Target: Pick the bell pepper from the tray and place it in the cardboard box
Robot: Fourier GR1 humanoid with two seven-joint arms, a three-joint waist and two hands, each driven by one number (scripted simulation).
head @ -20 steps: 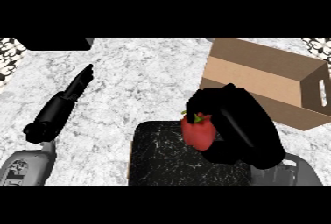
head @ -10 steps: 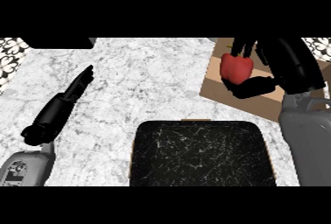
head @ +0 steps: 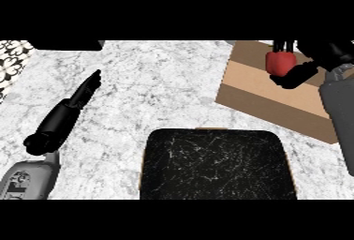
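Observation:
The red bell pepper (head: pixel 279 63) hangs over the cardboard box (head: pixel 262 96) at the upper right, with my right hand (head: pixel 314 61) curled round it from the right. The hand and its grey forearm hide much of the box's opening. The black tray (head: pixel 216 164) lies at the lower middle with nothing on it. My left hand (head: pixel 75 104) lies open on the counter at the left, fingers straight and pointing up and to the right.
A white marble counter (head: pixel 152 84) spreads between the tray, the box and my left arm. A patterned strip (head: pixel 12 58) runs along the far left edge. A dark object (head: pixel 66 45) sits at the top left.
My right hand carried the pepper up off the tray and to the right, and now holds it over the box. The tray is bare. The left hand has not moved.

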